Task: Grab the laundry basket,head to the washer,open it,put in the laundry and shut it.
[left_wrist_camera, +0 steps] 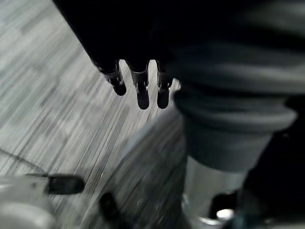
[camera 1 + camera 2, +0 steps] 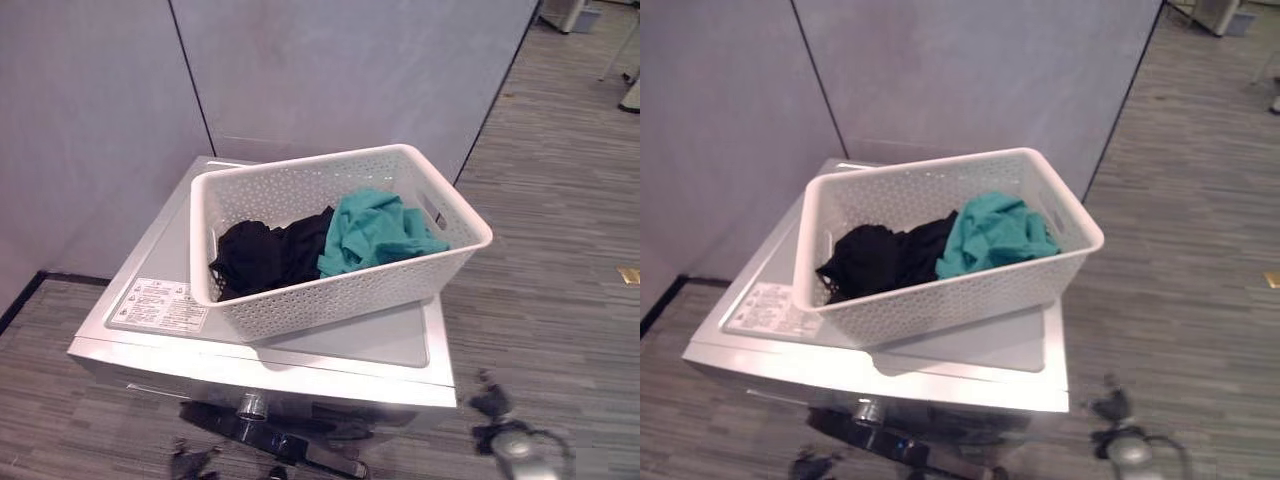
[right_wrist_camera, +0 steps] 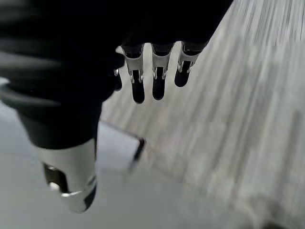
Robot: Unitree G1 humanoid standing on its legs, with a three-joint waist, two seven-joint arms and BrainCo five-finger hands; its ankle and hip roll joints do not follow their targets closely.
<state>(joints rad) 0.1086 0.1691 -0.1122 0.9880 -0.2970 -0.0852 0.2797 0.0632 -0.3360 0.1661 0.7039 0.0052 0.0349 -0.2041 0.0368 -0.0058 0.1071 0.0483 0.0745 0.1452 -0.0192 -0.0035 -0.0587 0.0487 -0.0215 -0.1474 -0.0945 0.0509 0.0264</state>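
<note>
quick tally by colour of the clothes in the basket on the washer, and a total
Black garment: 1
Teal garment: 1
Total: 2 clothes, both lying in the white laundry basket, which rests on top of the washer.

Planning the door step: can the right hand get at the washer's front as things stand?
Probably yes. The right hand hangs empty and open low beside the washer; the basket sits on top, leaving the front free.
</note>
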